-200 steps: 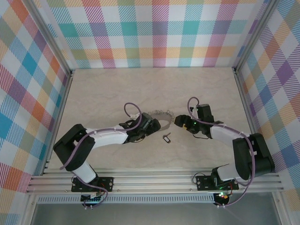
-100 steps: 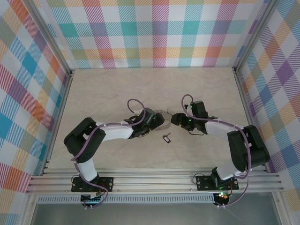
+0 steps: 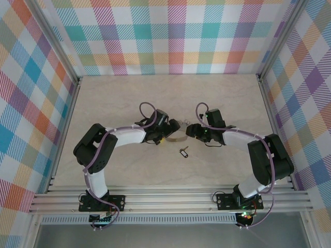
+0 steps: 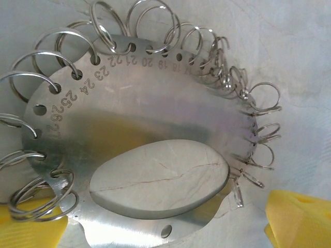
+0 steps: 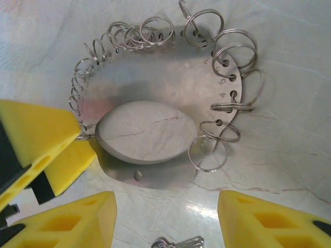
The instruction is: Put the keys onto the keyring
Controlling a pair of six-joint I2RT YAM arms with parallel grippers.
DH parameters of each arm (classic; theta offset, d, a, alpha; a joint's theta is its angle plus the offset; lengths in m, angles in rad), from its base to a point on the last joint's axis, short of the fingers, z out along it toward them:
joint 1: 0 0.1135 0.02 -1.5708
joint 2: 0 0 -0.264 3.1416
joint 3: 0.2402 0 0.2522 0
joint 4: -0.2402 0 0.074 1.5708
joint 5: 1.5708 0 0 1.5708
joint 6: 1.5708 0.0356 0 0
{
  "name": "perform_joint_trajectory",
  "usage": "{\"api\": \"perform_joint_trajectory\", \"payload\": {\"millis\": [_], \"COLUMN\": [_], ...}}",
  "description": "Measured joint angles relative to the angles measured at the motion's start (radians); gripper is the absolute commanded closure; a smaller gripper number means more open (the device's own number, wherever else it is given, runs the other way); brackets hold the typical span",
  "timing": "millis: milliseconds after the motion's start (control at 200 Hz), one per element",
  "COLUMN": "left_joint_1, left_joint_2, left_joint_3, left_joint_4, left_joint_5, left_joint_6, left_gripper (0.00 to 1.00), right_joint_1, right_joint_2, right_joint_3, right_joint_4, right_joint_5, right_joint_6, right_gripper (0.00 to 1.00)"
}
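The keyring [image 3: 177,138] is a flat silvery oval plate with numbered holes, its rim hung with many split rings, lying on the table between my two grippers. In the left wrist view the keyring [image 4: 155,108] lies just ahead of my left gripper [image 4: 160,219], whose yellow pads [image 4: 31,222] stand wide apart on either side of its near rim. My right gripper [image 5: 166,204] is open just short of the keyring [image 5: 170,82], nothing between its fingers [image 5: 274,217]. The keys [image 3: 183,152] lie on the table nearer the arms' bases; a silvery key [image 5: 181,243] shows below the right jaws.
The left arm's yellow fingers [image 5: 36,139] touch the plate's rim on the side away from the right gripper. The marble-patterned tabletop [image 3: 129,98] is bounded by checkered walls and an aluminium rail [image 3: 170,199] at the near edge.
Both grippers have closed in on the keyring from either side, the left moving farther up the table, the right moving left. The right jaws have narrowed. The keys have not moved.
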Motion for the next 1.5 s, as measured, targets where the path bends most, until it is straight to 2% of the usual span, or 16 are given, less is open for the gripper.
{"api": "perform_joint_trajectory", "payload": {"millis": [215,465,770,1025,1505], "left_joint_1": [0.063,0.18,0.17,0.17,0.17], "left_joint_2": [0.049,0.038,-0.121,-0.131,-0.144], "left_joint_3": [0.083,0.076,0.005,0.005,-0.026], "left_joint_4": [-0.05,0.099,0.099,0.095,0.092], "left_joint_5": [0.119,0.096,0.109,0.106,0.106], "left_joint_6": [0.084,0.176,0.192,0.212,0.212], "left_gripper": [0.0,0.0,0.0,0.0,0.0], "right_joint_1": [0.0,0.027,0.084,0.118,0.161], "right_joint_2": [0.0,0.0,0.022,0.093,0.183], "right_joint_3": [0.012,0.014,0.104,0.16,0.249], "right_joint_4": [-0.033,-0.071,-0.124,-0.138,-0.23], "right_joint_5": [0.013,0.017,0.032,0.044,0.22], "right_joint_6": [-0.03,-0.087,-0.158,-0.188,-0.303], "right_gripper": [0.5,0.57,0.62,0.65,0.66]}}
